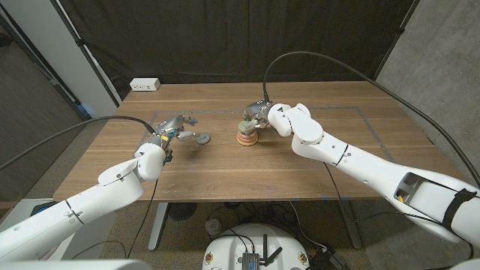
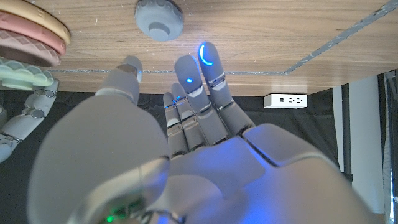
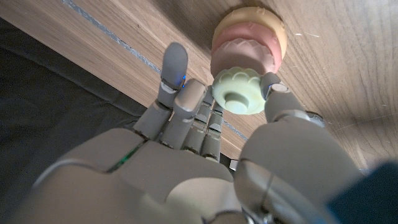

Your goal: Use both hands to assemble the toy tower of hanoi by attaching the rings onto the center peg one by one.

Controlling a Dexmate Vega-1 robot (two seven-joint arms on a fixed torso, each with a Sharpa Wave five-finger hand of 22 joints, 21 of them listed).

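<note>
The tower (image 1: 246, 136), stacked scalloped pastel rings, is sitting mid-tabletop (image 1: 225, 169) on grained wood; the right hand (image 1: 259, 118) is pinching its pale green top ring (image 3: 239, 91). A grey ridged ring (image 1: 201, 137) is lying beside the left hand (image 1: 172, 127), fingers apart.

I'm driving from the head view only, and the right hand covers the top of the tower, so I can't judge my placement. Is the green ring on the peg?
Observer: Yes. The right wrist view shows the green ring on top of the pink rings, with its own solid green knob on top.
Operator: Is my right hand gripping it?
Observer: The right hand has its thumb against the ring's rim. Its fingers lie along the other side, and whether they touch the ring is unclear.
Operator: And the left hand?
Observer: The left hand holds nothing. Its fingers are spread, short of the grey piece on the table.
</note>
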